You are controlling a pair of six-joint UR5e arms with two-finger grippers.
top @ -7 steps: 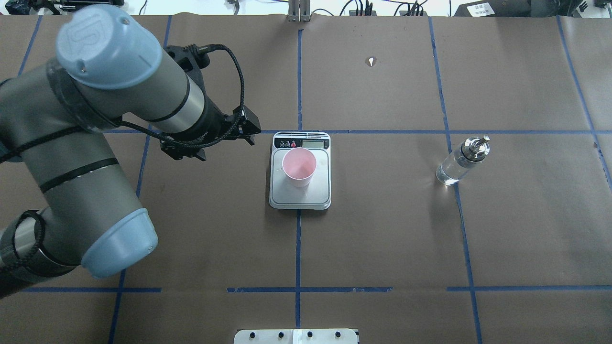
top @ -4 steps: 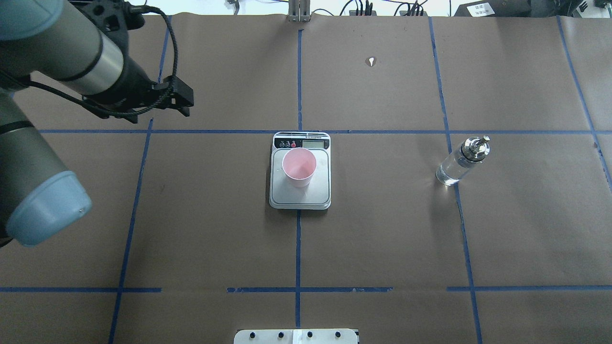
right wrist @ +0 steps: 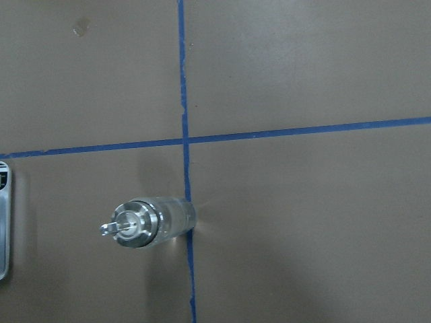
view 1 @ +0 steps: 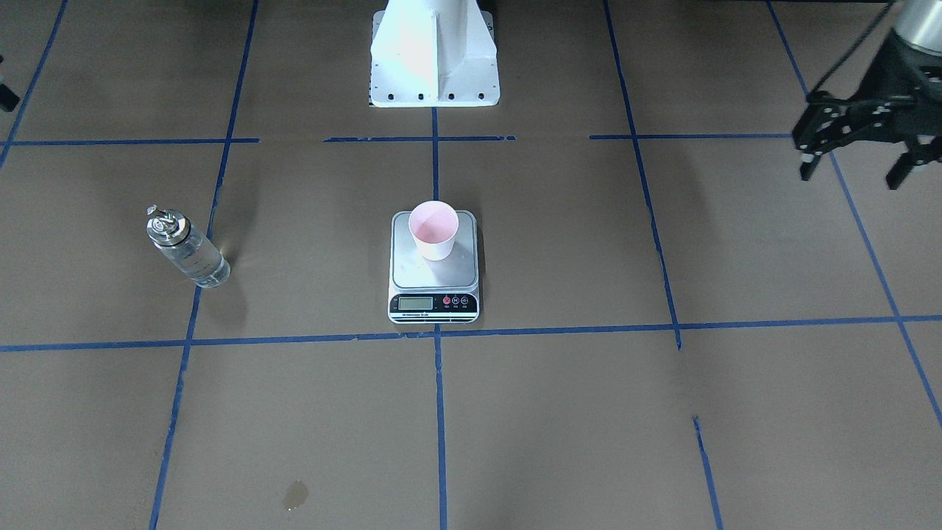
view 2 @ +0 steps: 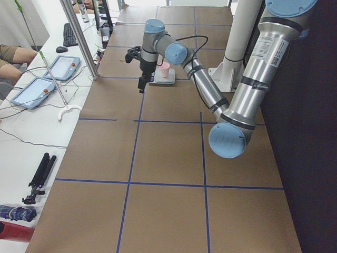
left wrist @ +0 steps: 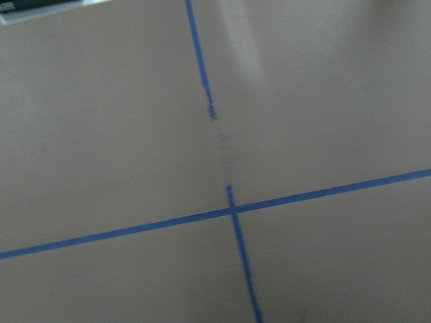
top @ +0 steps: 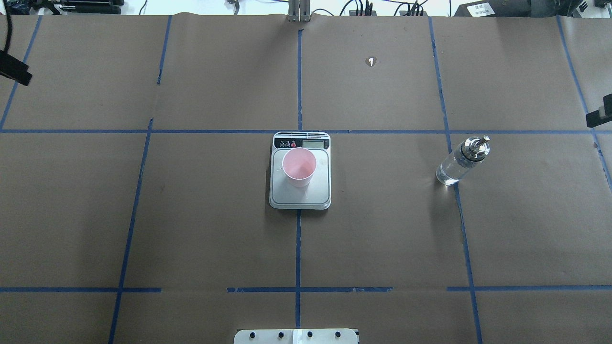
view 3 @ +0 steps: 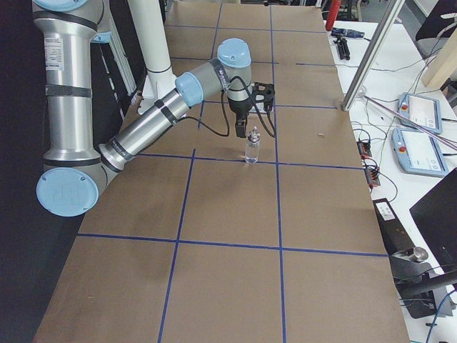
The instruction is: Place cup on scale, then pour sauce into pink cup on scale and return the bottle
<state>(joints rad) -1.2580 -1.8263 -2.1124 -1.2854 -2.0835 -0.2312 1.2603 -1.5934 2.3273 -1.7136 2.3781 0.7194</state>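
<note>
The pink cup (top: 299, 167) stands upright on the steel scale (top: 300, 197) at the table's middle, also seen as cup (view 1: 434, 230) on scale (view 1: 434, 274). The clear bottle (top: 461, 162) with its metal pourer stands on the paper to the right, some clear sauce in it; the right wrist view looks down on the bottle (right wrist: 149, 222). My left gripper (view 1: 850, 179) hangs open and empty far off to the side of the scale. Only a dark bit of my right gripper (top: 601, 114) shows at the overhead edge; it is open.
Brown paper with blue tape lines covers the table. The white robot pedestal (view 1: 434, 59) stands behind the scale. A small wet spot (view 1: 294, 495) marks the paper on the operators' side. Tablets (view 2: 60, 67) lie on a side bench.
My left arm has drawn back from beside the scale, leftward and almost out of the overhead view. A bit of the right gripper has come in at the right edge. Cup and bottle stayed put.
</note>
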